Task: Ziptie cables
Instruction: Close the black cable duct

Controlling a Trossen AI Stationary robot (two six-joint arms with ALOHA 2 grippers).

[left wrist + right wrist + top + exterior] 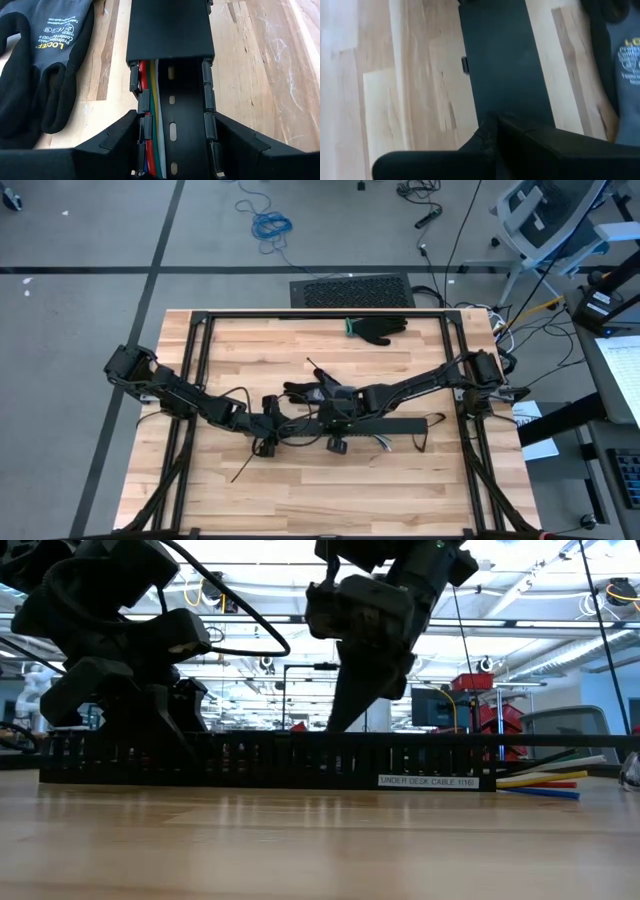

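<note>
A long black slotted channel (375,425) lies flat across the table's middle. The cables (150,145), red, yellow, green, white and blue, run inside its uncovered part, and their ends (545,782) stick out of one end onto the table. A black cover (170,30) closes the stretch beyond. My left gripper (172,142) straddles the uncovered part near the channel's left end. My right gripper (492,131) is shut and points down onto the cover, further right along the channel (335,725). My left gripper clasps the channel's uncovered part between its two fingers, one finger (117,137) against each outer slotted side wall (142,127). It comes from above, slanting along the channel. The channel stays flat on the table. My right gripper presses its shut fingertips (487,135) down on the flat top of the cover (495,60) from above, and the cover lies on the channel.
A black work glove (310,392) lies just beyond the channel, close to both grippers, and shows in the left wrist view (40,65). A second glove (378,330) lies near the far edge.
</note>
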